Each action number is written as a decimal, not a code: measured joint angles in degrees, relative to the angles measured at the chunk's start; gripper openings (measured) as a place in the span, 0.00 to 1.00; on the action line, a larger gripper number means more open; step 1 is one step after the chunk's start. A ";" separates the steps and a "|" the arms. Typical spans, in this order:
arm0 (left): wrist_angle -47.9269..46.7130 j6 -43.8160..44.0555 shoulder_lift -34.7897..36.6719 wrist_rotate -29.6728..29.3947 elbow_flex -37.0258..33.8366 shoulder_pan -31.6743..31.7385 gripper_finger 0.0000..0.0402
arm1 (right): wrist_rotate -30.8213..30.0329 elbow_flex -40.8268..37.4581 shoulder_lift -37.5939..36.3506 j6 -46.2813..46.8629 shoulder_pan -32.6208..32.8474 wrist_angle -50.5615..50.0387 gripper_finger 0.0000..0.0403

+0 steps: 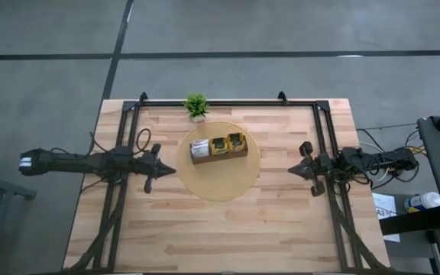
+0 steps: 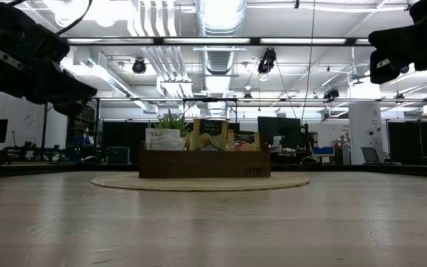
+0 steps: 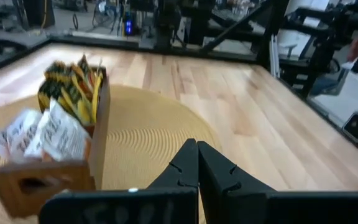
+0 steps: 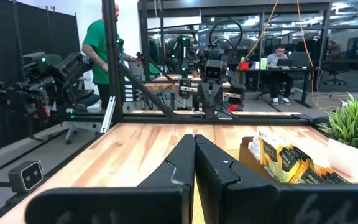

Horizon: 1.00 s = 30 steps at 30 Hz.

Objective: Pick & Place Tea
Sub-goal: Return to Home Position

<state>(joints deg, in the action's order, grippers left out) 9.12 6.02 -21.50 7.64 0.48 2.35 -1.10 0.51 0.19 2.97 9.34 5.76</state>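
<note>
The tea sachets (image 1: 218, 145) stand upright in a brown compartment tray (image 1: 205, 158) on a round woven mat (image 1: 218, 183) at the table's middle. White ones (image 3: 42, 134) and dark green-and-yellow ones (image 3: 73, 87) show in the left wrist view. My left gripper (image 1: 173, 170) hovers shut at the mat's left edge, above the table. My right gripper (image 1: 290, 170) hovers shut to the right of the mat. Both hold nothing.
A small green potted plant (image 1: 196, 106) stands at the table's far edge behind the mat. A black frame (image 1: 220, 101) runs along the table's far edge and sides. Bare wood lies in front of the mat. A person in green (image 4: 101, 50) stands beyond the table.
</note>
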 joint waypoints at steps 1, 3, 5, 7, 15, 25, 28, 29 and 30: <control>-0.95 0.00 0.00 0.00 -0.01 0.00 0.00 | -0.01 0.00 -0.01 0.00 0.00 0.01 0.02; -2.71 0.02 0.00 0.02 -0.01 0.00 0.00 | -0.11 0.00 -0.02 -0.01 0.00 0.02 0.02; -4.14 0.02 0.00 0.00 -0.01 0.00 0.00 | -0.11 0.00 0.00 -0.01 0.00 0.02 0.02; -5.35 0.01 0.00 0.00 -0.01 0.00 0.00 | -0.11 0.00 0.00 -0.01 0.00 0.02 0.02; -6.82 2.24 0.00 0.00 -0.03 0.00 0.00 | -0.09 0.00 0.00 -0.01 0.00 0.02 0.02; -6.91 2.38 0.00 0.00 -0.03 0.02 0.00 | -0.09 0.02 0.00 -0.01 0.00 0.02 0.02; -6.95 2.38 0.27 0.00 -0.05 0.00 0.00 | -0.07 0.02 0.00 -0.01 0.00 0.02 0.02; -6.95 2.38 0.59 -0.02 -0.07 -0.09 0.00 | -0.07 0.02 0.00 -0.01 0.00 0.02 0.02; -6.96 2.38 1.03 -0.02 -0.12 -0.15 0.00 | -0.07 0.02 0.00 -0.01 0.00 0.02 0.02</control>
<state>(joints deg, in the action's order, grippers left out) 2.16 8.40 -20.46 7.62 0.36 2.20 -1.17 0.54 0.19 2.96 9.34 5.78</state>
